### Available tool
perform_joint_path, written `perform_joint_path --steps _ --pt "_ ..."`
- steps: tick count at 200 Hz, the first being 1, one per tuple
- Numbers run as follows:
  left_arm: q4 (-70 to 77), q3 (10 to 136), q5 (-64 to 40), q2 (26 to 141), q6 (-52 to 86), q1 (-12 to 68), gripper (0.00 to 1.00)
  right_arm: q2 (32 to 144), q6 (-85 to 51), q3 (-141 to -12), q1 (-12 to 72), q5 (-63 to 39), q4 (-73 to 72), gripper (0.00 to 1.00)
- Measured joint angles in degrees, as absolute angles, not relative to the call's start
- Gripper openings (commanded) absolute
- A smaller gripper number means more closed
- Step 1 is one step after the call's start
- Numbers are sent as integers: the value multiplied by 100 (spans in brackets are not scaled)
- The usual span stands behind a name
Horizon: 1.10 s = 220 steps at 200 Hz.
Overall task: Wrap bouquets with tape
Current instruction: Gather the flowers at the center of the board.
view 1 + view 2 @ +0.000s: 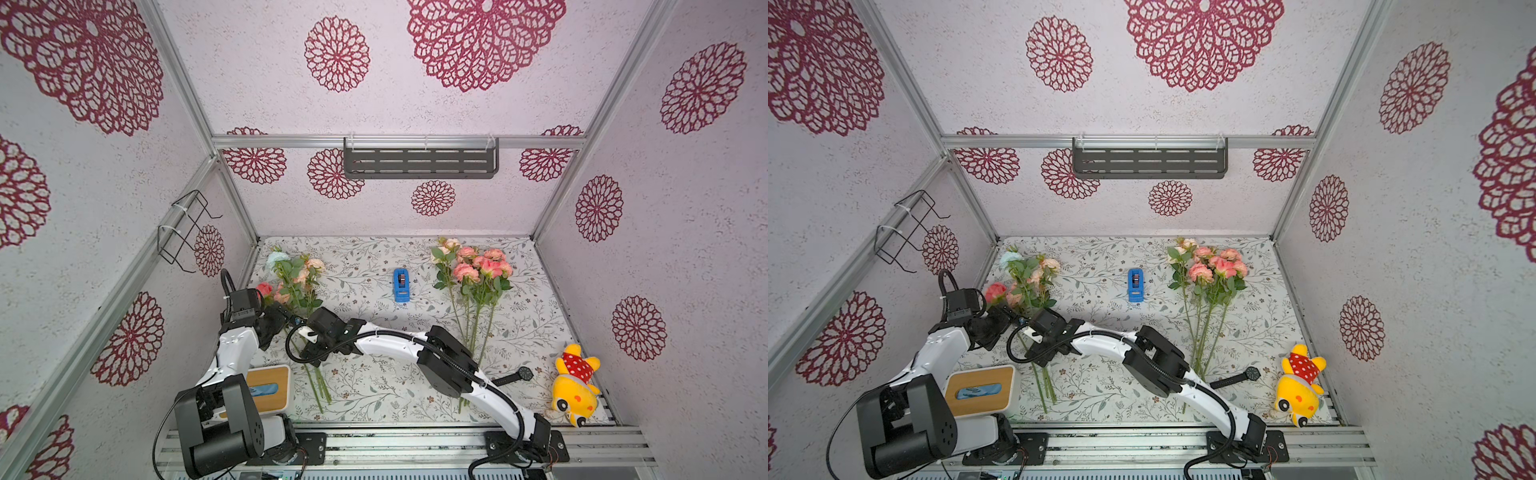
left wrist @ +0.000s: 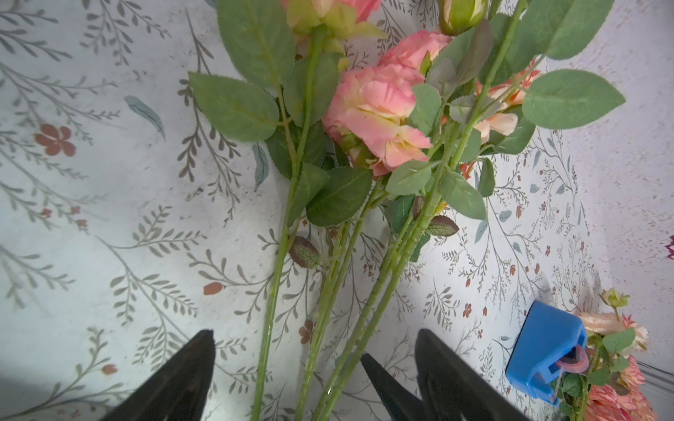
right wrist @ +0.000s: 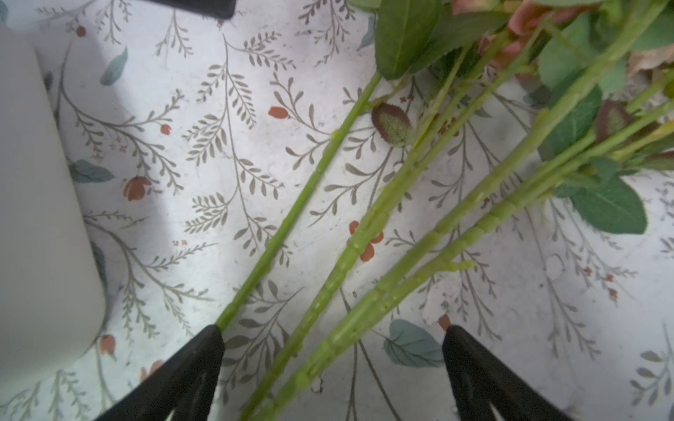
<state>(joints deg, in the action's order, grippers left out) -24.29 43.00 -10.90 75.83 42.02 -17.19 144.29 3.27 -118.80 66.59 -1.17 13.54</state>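
Tape (image 1: pixel 401 284) sits at 12 o'clock on the table (image 1: pixel 361 374) in both top views, apart from everything. Left bouquet (image 1: pixel 297 282) lies at 10 o'clock with both arms over its stems, right bouquet (image 1: pixel 478 278) at 2 o'clock.

Left wrist view: left claw (image 2: pixel 315 333) is released, fingers (image 2: pixel 189 364) wide around the stems (image 2: pixel 273 284) without pressing.

Right wrist view: right claw (image 3: pixel 332 330) is released too, stems between its fingers, one touching a fingertip (image 3: pixel 213 335).

No stem carries tape, so I judge that all wrapping is left.
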Motion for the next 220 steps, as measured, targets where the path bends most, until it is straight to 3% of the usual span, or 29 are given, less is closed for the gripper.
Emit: perform_joint_path --steps 50,220 --pt "-2217 4106 -1400 7964 4499 -1704 79 14178 281 -11402 6637 -154 1072 98" --pt "-311 4036 -2283 9240 5708 -1151 73 13732 -128 -10805 6512 -316 491 97"
